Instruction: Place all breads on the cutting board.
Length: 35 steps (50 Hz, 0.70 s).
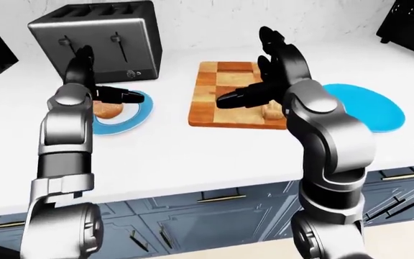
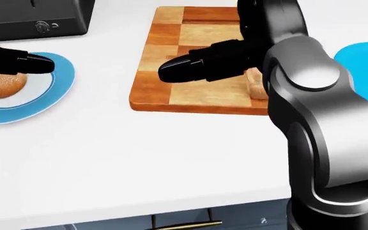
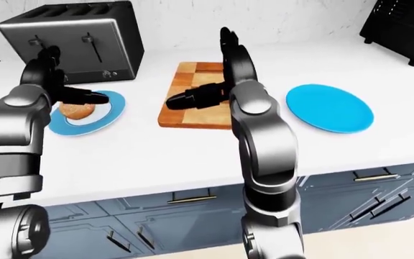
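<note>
A round bun [image 2: 2,84] lies on a blue-rimmed plate [image 2: 46,88] at the left of the head view. My left hand [image 2: 24,63] hovers just above it, open, a black finger crossing the bun's top edge. The checkered cutting board [image 2: 196,43] lies in the middle. A pale loaf [image 2: 255,82] rests on its right side, mostly hidden behind my right arm. My right hand [image 2: 194,68] hangs open over the board with nothing in it.
A steel toaster [image 1: 95,40] stands above the bun's plate. An empty blue plate [image 3: 329,108] lies right of the board, and a dark appliance [image 3: 401,27] sits in the top right corner. Blue drawers [image 3: 192,208] run under the white counter's edge.
</note>
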### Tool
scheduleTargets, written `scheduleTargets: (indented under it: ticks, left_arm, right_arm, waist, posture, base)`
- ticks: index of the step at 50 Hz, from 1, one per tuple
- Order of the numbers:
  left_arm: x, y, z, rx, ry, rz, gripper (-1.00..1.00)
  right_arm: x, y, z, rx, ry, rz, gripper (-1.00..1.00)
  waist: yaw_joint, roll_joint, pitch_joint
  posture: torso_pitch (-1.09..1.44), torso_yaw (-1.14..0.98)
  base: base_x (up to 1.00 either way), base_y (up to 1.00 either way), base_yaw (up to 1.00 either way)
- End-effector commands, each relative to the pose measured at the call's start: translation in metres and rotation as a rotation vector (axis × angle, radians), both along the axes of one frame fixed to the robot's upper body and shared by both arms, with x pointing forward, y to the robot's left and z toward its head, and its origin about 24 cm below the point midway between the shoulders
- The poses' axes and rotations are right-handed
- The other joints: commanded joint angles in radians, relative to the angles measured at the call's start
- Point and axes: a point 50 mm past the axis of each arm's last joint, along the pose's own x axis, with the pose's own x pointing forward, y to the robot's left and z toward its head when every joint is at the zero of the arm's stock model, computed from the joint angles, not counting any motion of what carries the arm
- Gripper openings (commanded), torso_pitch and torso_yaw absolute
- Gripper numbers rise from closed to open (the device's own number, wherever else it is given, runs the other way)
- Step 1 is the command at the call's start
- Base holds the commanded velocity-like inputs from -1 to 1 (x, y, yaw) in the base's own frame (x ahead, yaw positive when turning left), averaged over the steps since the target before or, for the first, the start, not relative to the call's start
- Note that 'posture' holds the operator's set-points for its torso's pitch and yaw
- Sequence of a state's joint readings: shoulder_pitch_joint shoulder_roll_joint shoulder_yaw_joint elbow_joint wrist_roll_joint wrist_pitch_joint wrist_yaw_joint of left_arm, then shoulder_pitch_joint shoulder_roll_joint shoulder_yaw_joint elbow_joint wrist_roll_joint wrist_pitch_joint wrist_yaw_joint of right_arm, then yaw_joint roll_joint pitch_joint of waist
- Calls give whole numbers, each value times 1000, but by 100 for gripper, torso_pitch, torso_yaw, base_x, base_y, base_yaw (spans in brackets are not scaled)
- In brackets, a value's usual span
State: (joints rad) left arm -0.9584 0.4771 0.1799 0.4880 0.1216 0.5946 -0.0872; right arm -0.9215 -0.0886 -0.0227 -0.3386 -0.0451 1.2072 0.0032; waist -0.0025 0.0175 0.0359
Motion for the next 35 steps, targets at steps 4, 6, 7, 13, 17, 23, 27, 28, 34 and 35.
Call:
scheduleTargets:
  ticks: [4,6,7,13,17,23,27,28,34,35]
  left_arm:
    - [-1,7,24,43,-87,8,100]
    - [-1,10,21,46,-81,11,100]
    - [-1,11,22,48,-77,15,100]
    - [0,16,18,51,-60,25,100]
    - [2,19,14,56,-45,27,100]
    - [3,21,8,60,-32,30,100]
    - [3,20,6,67,-26,26,83]
    - [3,20,6,66,-25,26,84]
    - [4,20,4,71,-21,31,80]
    - [5,19,4,72,-20,30,80]
  right_arm:
    - [-5,2,16,8,-90,8,100]
    - [-5,2,15,9,-89,8,100]
    - [-4,2,14,10,-88,8,100]
    - [-4,2,12,13,-87,9,100]
    - [-5,2,10,16,-85,9,100]
    - [-6,-1,9,20,-83,4,100]
    - [-7,-2,9,23,-83,1,100]
    - [-7,-3,9,24,-84,1,100]
    - [-8,-4,7,27,-82,-3,100]
    - [-8,-4,7,28,-82,-3,100]
  waist:
    - [-1,5,-29]
    - [-1,5,-29]
    - [-1,5,-29]
    - [-3,7,-27]
    - [-2,7,-27]
    - [-2,8,-28]
    - [-1,8,-28]
    - [-1,8,-28]
    - [1,7,-30]
    - [1,6,-30]
  posture:
    - [0,0]
    - [0,0]
    - [0,0]
    - [0,0]
    - [0,0]
    - [0,0]
    - [0,0]
    - [0,0]
    - [0,0]
    - [0,0]
  base:
    - [0,0,0]
    - [0,0,0]
    - [0,0,0]
    - [0,0,0]
    - [0,0,0]
    - [0,0,0]
    - [0,0,0]
    - [0,0,0]
    - [0,0,0]
    - [0,0,0]
